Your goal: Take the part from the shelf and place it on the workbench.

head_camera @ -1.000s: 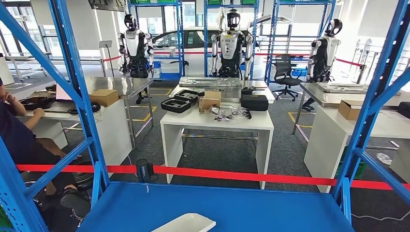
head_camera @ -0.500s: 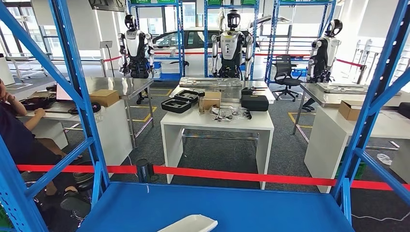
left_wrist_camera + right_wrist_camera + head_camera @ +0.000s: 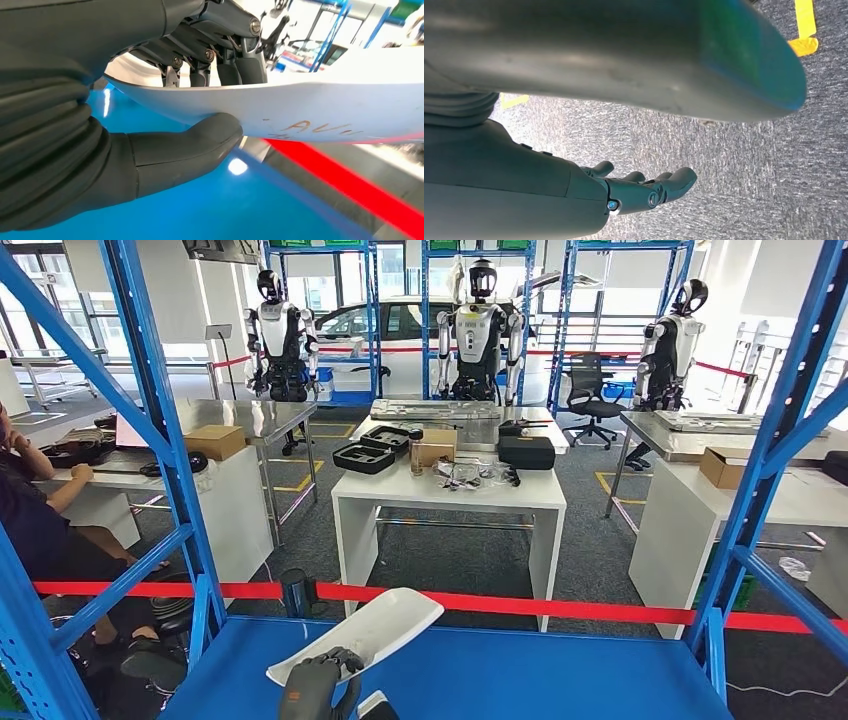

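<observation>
My left hand (image 3: 318,680) grips a long, flat white part (image 3: 366,630) and holds it tilted above the blue shelf (image 3: 520,675). In the left wrist view the thumb (image 3: 190,150) presses under the white part (image 3: 320,107) while the dark fingers (image 3: 220,60) clamp its other face; faint orange writing marks the panel. My right hand (image 3: 644,192) hangs over grey carpet with its fingers loosely apart and nothing in it.
Blue shelf uprights (image 3: 165,440) frame both sides. Beyond a red barrier tape (image 3: 500,605) stands a white workbench (image 3: 450,495) with black cases and a box. A seated person (image 3: 30,520) is at the left. Other tables and parked robots stand further back.
The white part has risen from the shelf's front edge, and my left hand has come up into the head view holding it. The scene behind is unchanged.
</observation>
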